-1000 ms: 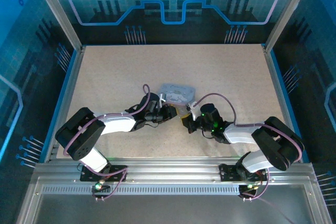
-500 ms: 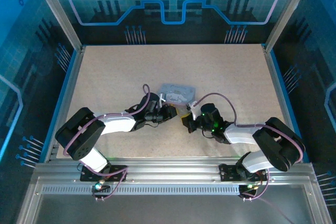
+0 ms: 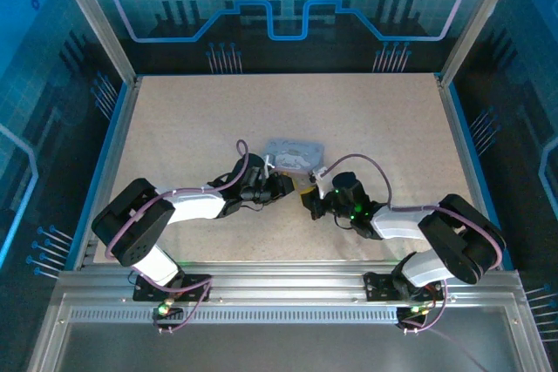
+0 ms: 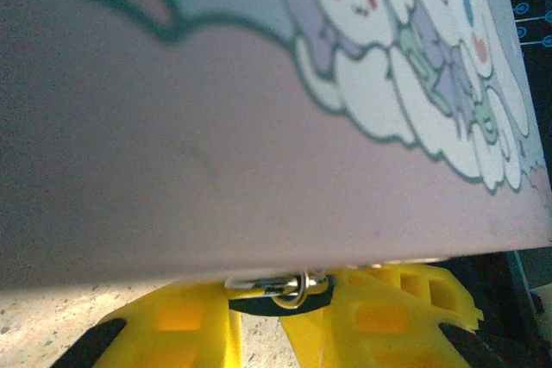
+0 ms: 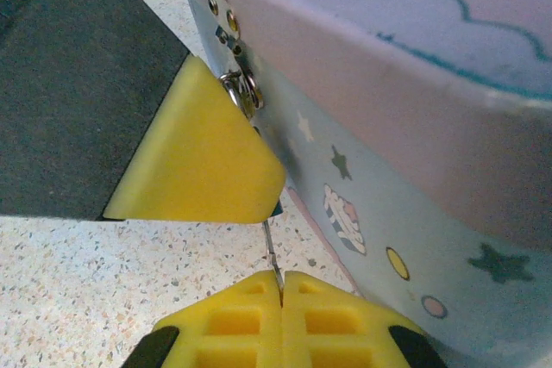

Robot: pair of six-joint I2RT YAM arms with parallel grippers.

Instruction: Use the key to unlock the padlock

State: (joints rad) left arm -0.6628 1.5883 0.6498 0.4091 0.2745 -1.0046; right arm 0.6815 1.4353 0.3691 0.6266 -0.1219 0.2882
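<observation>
The pale blue cartoon-printed tin [image 3: 295, 154] lies mid-table, and both grippers meet at its near side. My left gripper [image 3: 284, 184] [image 4: 278, 308] is shut on the small padlock [image 4: 259, 285]. Its silver shackle and dark body sit between the yellow fingertips, right under the tin's edge. My right gripper [image 3: 311, 200] [image 5: 281, 292] is shut on the key [image 5: 271, 252], a thin metal sliver. The key runs up from the closed tips to the underside of the left gripper's yellow finger [image 5: 200, 154]. That finger hides the padlock's body in the right wrist view.
The tin's silver hasp and ring [image 5: 238, 90] sit on its side wall just above the left finger. Speckled tabletop [image 3: 192, 119] stretches around the tin, bounded by blue side rails [image 3: 112, 158]. The arm bases stand at the near edge.
The right wrist and its purple cable have edged very slightly left toward the tin. The left arm, the tin and both grips look unchanged.
</observation>
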